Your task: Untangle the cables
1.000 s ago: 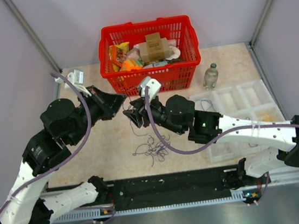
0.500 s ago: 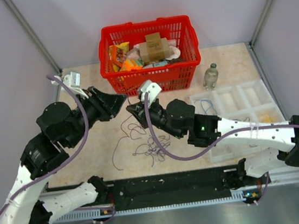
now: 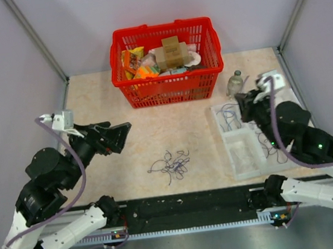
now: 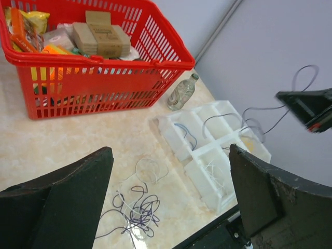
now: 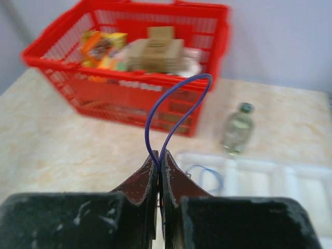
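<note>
A tangle of dark purple and white cables lies on the table between the arms, and shows below my left gripper in the wrist view as the same tangle. My left gripper hovers left of the tangle, open and empty. My right gripper is over the white tray, shut on a purple-blue cable that loops up from its tips. A blue cable lies in one tray compartment.
A red basket full of packets and a carton stands at the back. A small clear bottle stands between the basket and the tray. The arm bases and a black rail line the near edge.
The right gripper shut on one cable and carried it from the table's middle to over the tray on the right. The left gripper opened and drew back to the left.
</note>
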